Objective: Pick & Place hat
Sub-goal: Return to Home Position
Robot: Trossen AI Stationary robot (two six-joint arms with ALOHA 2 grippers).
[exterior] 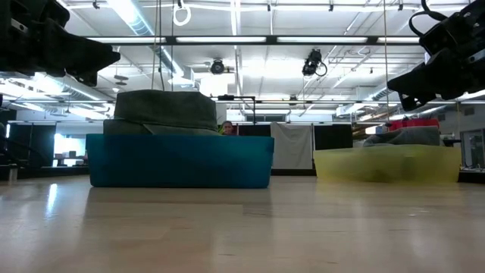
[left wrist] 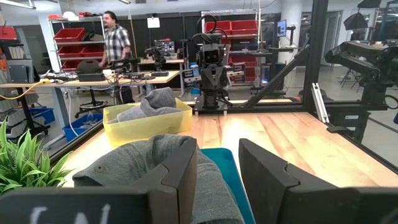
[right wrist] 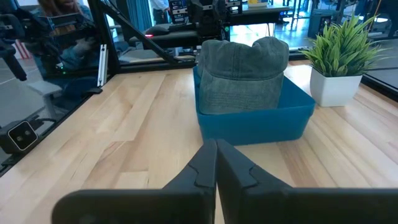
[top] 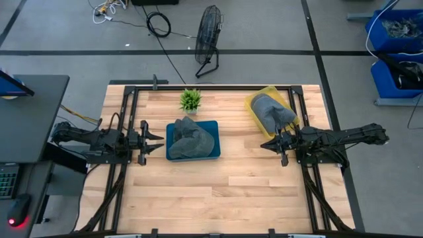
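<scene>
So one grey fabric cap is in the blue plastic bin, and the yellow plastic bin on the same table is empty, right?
Not quite. The yellow plastic bin is not empty: a grey fabric cap lies in it, as the high view shows. One grey cap is indeed in the blue plastic bin.
</scene>
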